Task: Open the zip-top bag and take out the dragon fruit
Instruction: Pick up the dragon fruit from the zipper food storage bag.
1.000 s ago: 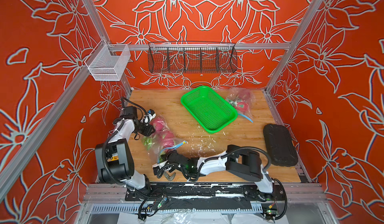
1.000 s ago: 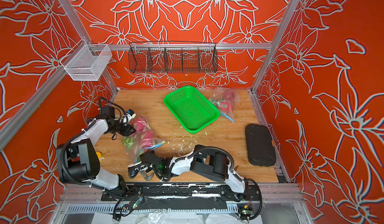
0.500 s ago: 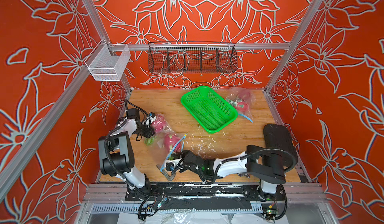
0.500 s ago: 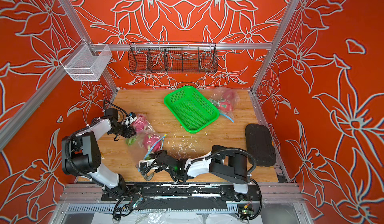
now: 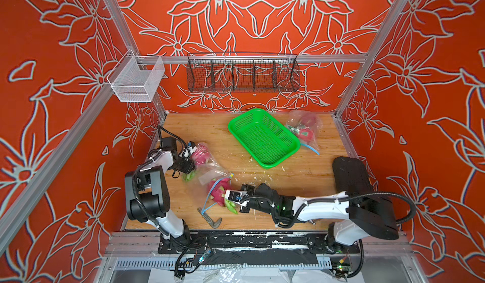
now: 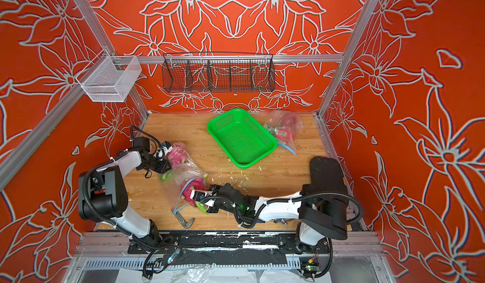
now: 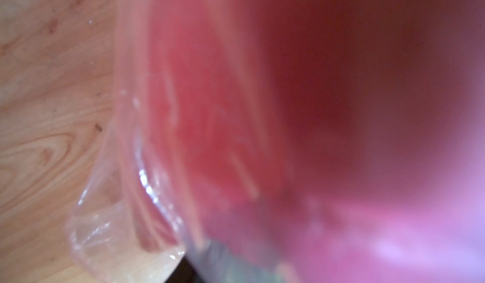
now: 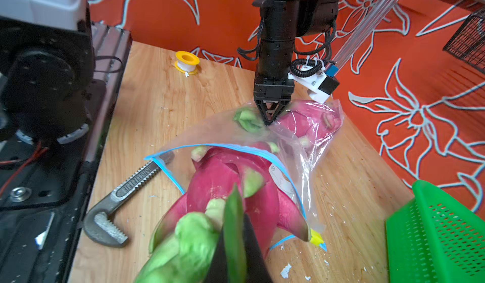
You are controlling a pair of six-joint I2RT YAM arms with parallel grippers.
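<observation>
Wooden table [image 8: 157, 98]: carries the zip-top bag [image 8: 210, 132], which lies with its blue-rimmed mouth open toward the right gripper [image 8: 234, 226].

Left gripper [image 8: 270, 120]: jaws drawn together, pinching the bag film at the end away from the mouth, just beside a second dragon fruit [image 8: 312, 121] inside the bag.

Dragon fruit [image 8: 223, 179]: sits in the bag mouth, with its green-tipped end protruding past the blue rim.

Right gripper: jaws fully closed on one green scale of that protruding end.

Pipe wrench [image 8: 126, 187]: lies on the table just beside the bag mouth.
</observation>
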